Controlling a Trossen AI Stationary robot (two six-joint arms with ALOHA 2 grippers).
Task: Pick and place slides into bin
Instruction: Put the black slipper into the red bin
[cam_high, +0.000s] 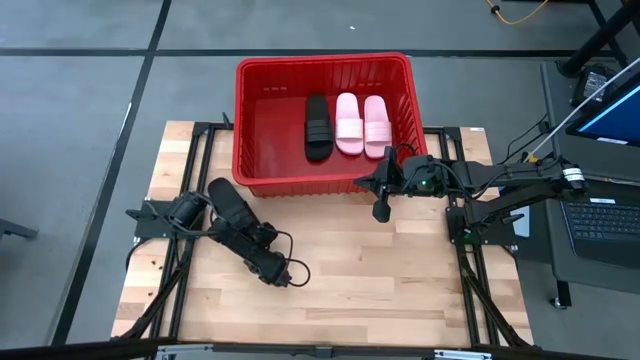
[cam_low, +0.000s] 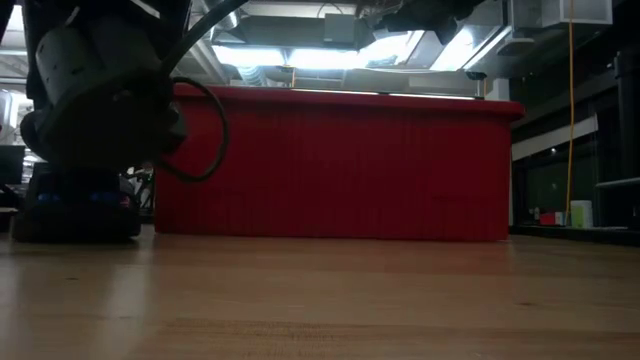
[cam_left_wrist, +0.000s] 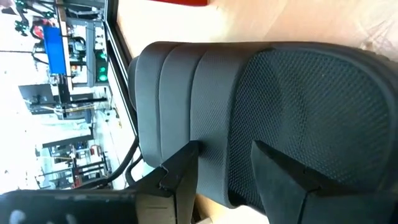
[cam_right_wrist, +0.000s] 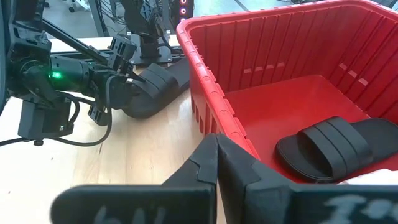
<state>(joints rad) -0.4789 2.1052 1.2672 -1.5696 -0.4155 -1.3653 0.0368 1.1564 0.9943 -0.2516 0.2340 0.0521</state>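
the left tool (cam_left_wrist: 224, 165), part open, is at a black ribbed-strap sandal (cam_high: 231, 206) on the counter (cam_high: 400, 270); the right tool (cam_right_wrist: 217, 163), closed and empty, hangs beside the red bin (cam_high: 260, 110).

Pale wooden table top (cam_high: 380, 270) on a black metal frame (cam_high: 470, 290), set on grey floor (cam_high: 80, 120) crossed by dark tape lines (cam_high: 150, 60). Off the table's right edge, an open laptop (cam_high: 605, 215) with a lit blue screen (cam_high: 612, 112), and farther back a yellow cable (cam_high: 520, 12) looped on the floor. Seen level across the table, bright ceiling lights (cam_low: 300, 55) in the room behind and a yellow cord (cam_low: 571, 110) hanging straight down at the right.
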